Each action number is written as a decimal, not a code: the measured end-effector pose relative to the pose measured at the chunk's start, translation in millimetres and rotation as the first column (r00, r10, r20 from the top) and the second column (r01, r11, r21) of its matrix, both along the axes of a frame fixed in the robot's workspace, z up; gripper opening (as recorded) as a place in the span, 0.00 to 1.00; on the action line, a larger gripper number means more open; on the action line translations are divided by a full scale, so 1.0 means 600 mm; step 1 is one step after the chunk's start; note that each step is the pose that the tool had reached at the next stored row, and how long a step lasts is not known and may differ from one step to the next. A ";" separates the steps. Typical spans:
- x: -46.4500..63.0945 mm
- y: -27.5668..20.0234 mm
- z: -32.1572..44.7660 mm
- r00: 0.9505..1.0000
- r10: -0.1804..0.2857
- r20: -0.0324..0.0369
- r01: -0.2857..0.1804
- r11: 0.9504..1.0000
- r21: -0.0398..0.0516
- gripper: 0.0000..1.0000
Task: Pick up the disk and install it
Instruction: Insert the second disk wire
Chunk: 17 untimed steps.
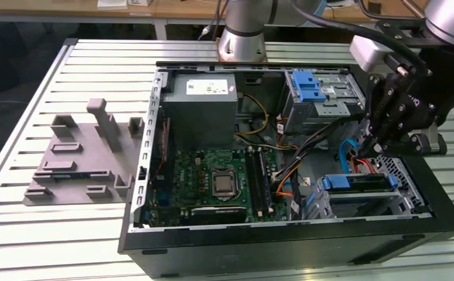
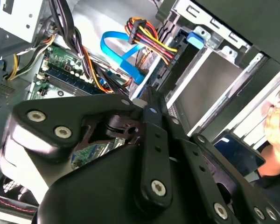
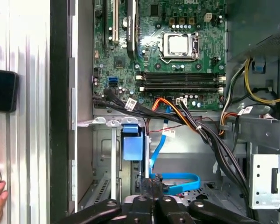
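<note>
**Ana:** One disk (image 1: 357,182) to find. Where is it?

**Ben:** In the exterior view it's at about four o'clock in the case (image 1: 289,237). It stands on edge in the lower bay, with its blue carrier showing along the top edge and at the end nearer the board (image 1: 211,175). I can't tell whether it is pushed fully home.

**Ana:** How will it handle?

**Ben:** I'd judge it stiff and fairly dense for its size, a metal body that won't flex. The bare metal faces are probably slick, and drives don't like knocks or twisting. The plastic carrier is the part meant to be held. I'd grip across the two long blue rails near the middle so it stays level, and keep off the label face and the connector end.

**Ana:** And the gripper?

**Ben:** The gripper (image 1: 379,146) hangs at about three o'clock in the exterior view, just above the disk and beside the blue cable (image 1: 347,151). In both wrist views the fingers (image 3: 147,186) look drawn together, side by side with hardly a gap.

**Ana:** Is it holding anything?

**Ben:** I see nothing between them. The tips are near the cable and the bay, but I can't tell whether they touch either one.
</note>
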<state>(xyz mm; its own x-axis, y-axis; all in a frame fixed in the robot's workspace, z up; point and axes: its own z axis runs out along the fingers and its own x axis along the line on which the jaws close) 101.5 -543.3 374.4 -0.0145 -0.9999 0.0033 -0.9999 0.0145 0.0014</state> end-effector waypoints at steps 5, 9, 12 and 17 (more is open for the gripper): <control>0.003 0.0066 -0.001 1.000 0.000 -0.009 0.000 1.000 0.000 0.18; 0.003 0.0106 -0.002 1.000 0.000 -0.017 0.000 1.000 0.000 0.19; 0.003 0.0112 -0.003 1.000 0.000 -0.021 0.000 1.000 0.000 0.25; 0.003 0.0118 -0.008 1.000 0.000 -0.028 0.000 1.000 0.000 0.25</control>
<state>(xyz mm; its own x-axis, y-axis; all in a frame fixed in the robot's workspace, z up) 103.4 -536.2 369.8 -0.0142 -0.9999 0.0034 -0.9995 0.0143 0.0295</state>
